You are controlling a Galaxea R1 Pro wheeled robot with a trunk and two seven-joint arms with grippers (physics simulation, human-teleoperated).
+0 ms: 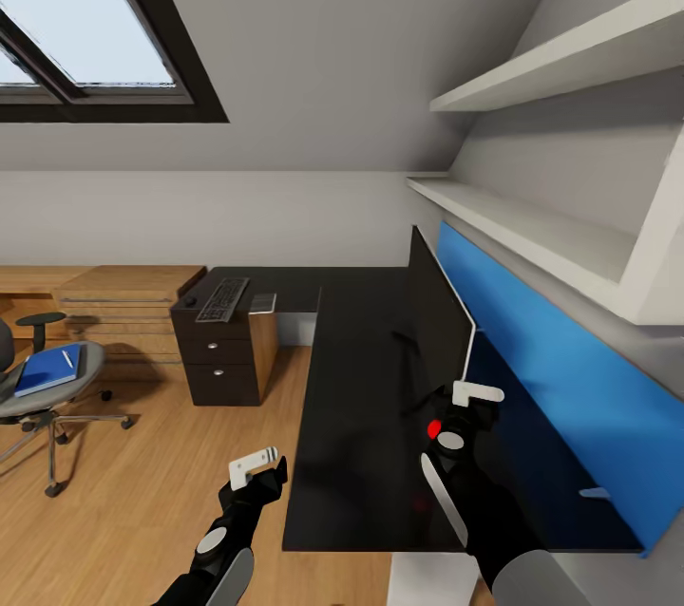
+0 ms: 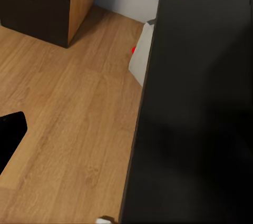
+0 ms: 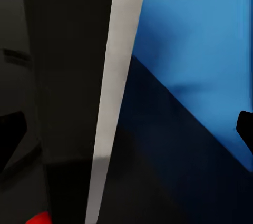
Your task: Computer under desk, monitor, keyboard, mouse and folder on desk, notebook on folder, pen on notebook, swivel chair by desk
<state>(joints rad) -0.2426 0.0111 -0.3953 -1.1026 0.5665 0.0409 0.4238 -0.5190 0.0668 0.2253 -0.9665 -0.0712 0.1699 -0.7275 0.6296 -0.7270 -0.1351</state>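
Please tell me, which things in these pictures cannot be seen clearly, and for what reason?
- Computer: left wrist view, the desk top hides most of it.
- Monitor: head view, seen nearly edge-on, so its screen face is unreadable.
- Pen on the folder: head view, too small for detail.
- Swivel chair: cut by the picture's left edge.
- Right gripper: head view, jaw state unclear against the monitor.

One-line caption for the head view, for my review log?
Right end effector at the monitor on the desk; folder on the chair.
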